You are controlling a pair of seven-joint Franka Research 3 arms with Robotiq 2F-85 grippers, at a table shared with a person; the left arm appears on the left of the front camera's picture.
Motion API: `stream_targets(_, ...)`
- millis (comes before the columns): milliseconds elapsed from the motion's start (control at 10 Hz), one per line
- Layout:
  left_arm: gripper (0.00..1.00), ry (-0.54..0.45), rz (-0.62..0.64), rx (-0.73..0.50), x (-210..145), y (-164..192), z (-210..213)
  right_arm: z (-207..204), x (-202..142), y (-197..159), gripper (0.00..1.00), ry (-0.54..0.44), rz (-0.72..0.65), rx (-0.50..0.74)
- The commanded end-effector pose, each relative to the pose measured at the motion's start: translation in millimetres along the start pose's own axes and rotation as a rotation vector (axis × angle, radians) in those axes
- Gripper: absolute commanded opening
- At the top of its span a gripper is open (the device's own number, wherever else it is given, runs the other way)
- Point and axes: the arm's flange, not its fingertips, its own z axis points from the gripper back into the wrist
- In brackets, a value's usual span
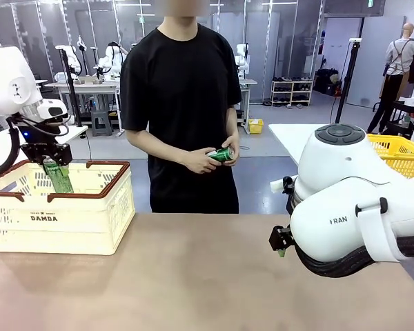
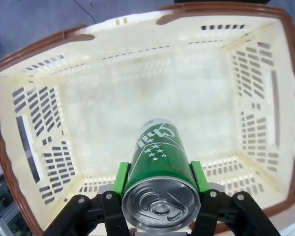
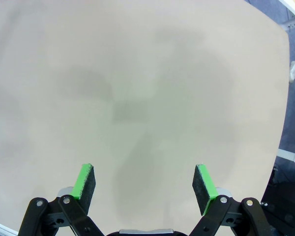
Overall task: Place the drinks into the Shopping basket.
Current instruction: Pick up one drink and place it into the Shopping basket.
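My left gripper (image 1: 55, 167) is shut on a green can (image 1: 58, 176) and holds it upright, lowered into the open top of the cream Shopping basket (image 1: 90, 210) at the table's left. In the left wrist view the green can (image 2: 160, 174) sits between the green pads (image 2: 121, 178), silver top toward the camera, above the bare floor of the Shopping basket (image 2: 137, 93). Across the table a person holds a second green can (image 1: 221, 154) in both hands at waist height. My right gripper (image 3: 145, 187) hangs open over bare tabletop.
The right arm's bulky white body (image 1: 359, 207) fills the right side of the front view over the table's right part. A yellow mesh basket (image 1: 400, 152) stands on another table behind it. The brown tabletop (image 1: 193, 276) lies open in the middle.
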Motion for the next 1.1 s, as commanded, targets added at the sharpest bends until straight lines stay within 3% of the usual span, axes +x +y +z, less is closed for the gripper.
stream_targets(0, 0.58, -0.035, 0.023, 0.047, 7.3, 9.6, -9.5, -1.1, 0.3, -0.1, 1.0, 0.001, 0.0, 0.004)
stream_targets(300, 0.58, -0.029, 0.054, 0.104, 8.5, 23.5, -44.3, -1.1, 0.3, -0.1, 1.0, 0.001, 0.0, 0.004)
stream_targets(700, 0.58, -0.058, 0.066, 0.051, 5.8, 24.0, -74.4, -1.1, 0.3, -0.1, 1.0, 0.001, 0.0, 0.004)
stream_targets(1000, 0.58, -0.025, 0.039, 0.04, 3.1, 15.2, -95.8, -1.1, 0.3, -0.1, 1.0, 0.001, 0.0, 0.004)
